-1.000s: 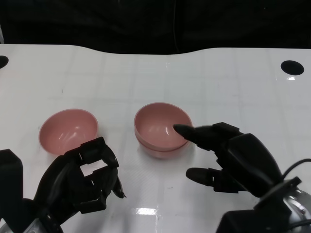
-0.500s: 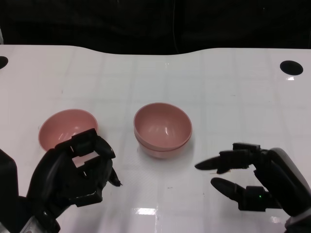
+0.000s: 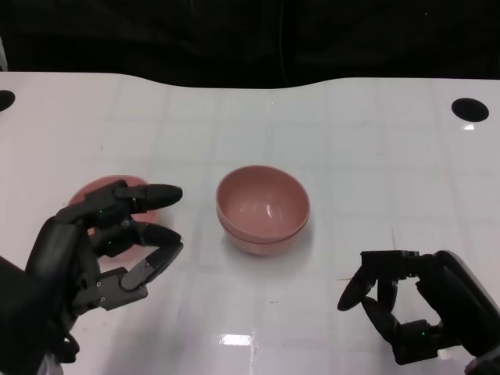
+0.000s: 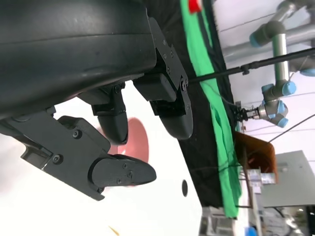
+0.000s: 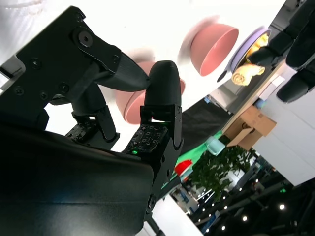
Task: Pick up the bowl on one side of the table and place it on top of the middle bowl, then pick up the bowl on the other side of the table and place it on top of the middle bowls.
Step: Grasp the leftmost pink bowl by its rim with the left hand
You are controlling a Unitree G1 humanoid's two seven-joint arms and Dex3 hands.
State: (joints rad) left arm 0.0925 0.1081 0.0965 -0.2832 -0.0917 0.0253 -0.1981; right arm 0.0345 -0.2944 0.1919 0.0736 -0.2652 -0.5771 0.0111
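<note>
Two pink bowls sit nested as a stack (image 3: pixel 262 208) at the middle of the white table (image 3: pixel 351 141). A third pink bowl (image 3: pixel 87 191) lies to its left, mostly hidden under my left hand (image 3: pixel 101 244). That hand hovers over the bowl's near rim with its fingers spread and holds nothing. In the left wrist view the bowl (image 4: pixel 135 142) shows between the fingers. My right hand (image 3: pixel 410 305) is low at the near right, away from the stack, its fingers curled in and empty. In the right wrist view, the stack (image 5: pixel 129 104) shows behind the curled fingers and the single bowl (image 5: pixel 214 42) lies beyond.
Round black holes are set into the table at the far right (image 3: pixel 469 108) and the far left edge (image 3: pixel 4 99). Behind the table's curved far edge everything is dark. Bare white table lies to the right of the stack.
My right hand has drawn back from the stack toward the near right and curled its fingers. My left hand has opened its fingers and reached forward over the left bowl.
</note>
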